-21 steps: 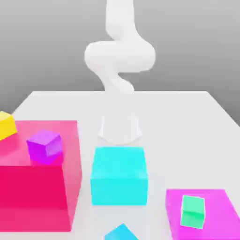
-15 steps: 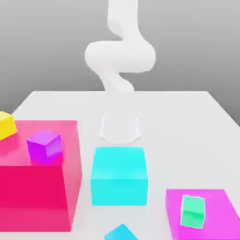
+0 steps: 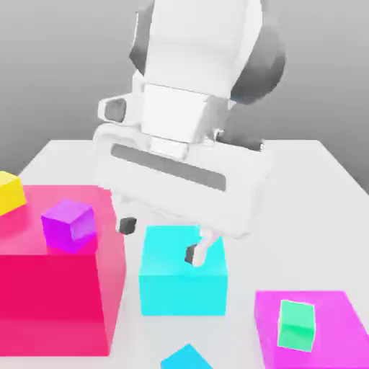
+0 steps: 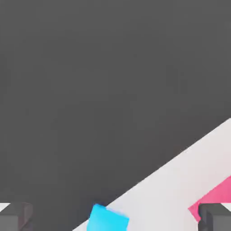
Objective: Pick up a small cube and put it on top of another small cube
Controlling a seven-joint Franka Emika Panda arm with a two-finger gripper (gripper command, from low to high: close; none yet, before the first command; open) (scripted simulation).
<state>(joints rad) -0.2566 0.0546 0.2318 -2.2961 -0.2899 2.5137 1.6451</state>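
The small blue cube sits on the pale surface at six o'clock in the exterior view, cut off by the frame's edge. Toward twelve from it stands the big cyan block, with the hand above it, fingers spread wide (nothing between them). At four o'clock, a green cube rests on a magenta slab; at nine, a purple cube and a yellow one top the red block.
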